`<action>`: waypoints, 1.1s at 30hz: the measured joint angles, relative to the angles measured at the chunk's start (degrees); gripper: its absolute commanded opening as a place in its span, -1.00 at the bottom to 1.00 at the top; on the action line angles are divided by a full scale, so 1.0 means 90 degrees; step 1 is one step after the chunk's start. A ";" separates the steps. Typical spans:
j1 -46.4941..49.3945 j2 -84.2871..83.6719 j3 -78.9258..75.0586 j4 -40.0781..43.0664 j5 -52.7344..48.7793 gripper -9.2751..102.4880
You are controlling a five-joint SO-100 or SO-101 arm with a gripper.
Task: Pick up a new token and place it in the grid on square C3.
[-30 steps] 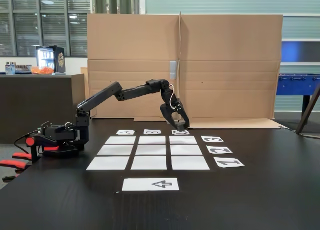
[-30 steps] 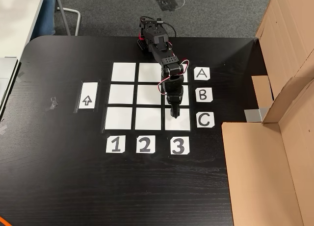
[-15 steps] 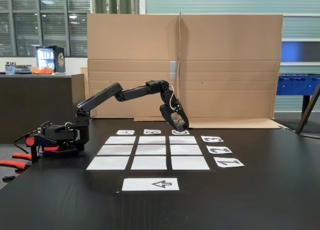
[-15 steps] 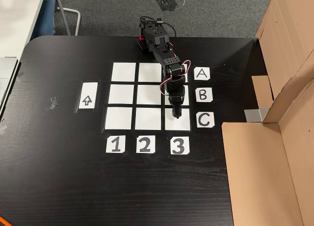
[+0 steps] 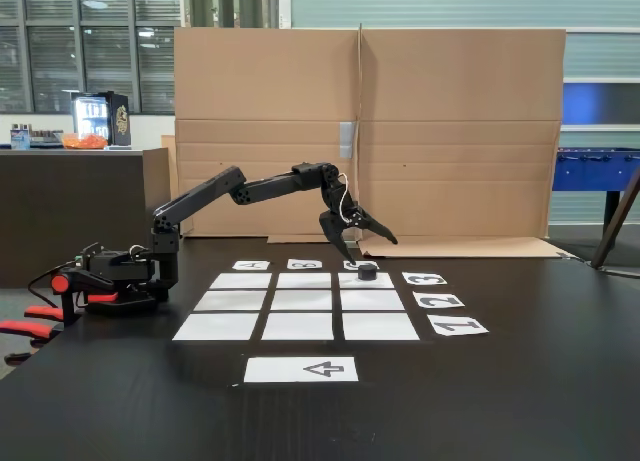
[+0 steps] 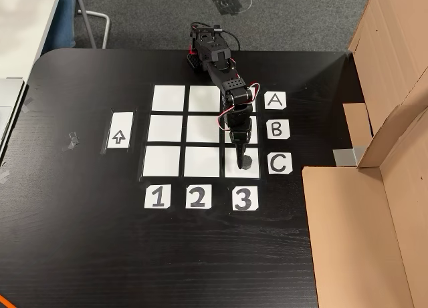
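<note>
The black token [image 5: 367,272] [image 6: 247,163] sits upright on square C3 [image 5: 382,281] [image 6: 232,170], the corner of the grid [image 5: 298,326] [image 6: 166,129] where the "C" and "3" cards meet. In both fixed views my gripper [image 5: 367,248] [image 6: 240,158] hangs just above the token. Its jaws are spread wide in the side-on fixed view and nothing is between them. The token touches neither finger, as far as I can tell.
The arm's base [image 5: 115,276] [image 6: 207,44] stands beyond the A row. A white arrow sheet [image 5: 301,369] [image 6: 120,130] lies beside the grid's column 1. A cardboard wall [image 5: 370,131] [image 6: 394,74] and its flap [image 6: 348,241] close off the table's far side.
The gripper was shut over C3 with the token not showing. It has now opened, and the token stands free on the square.
</note>
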 measured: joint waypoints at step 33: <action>0.2666 0.8066 0.6123 -0.0762 -0.1162 0.08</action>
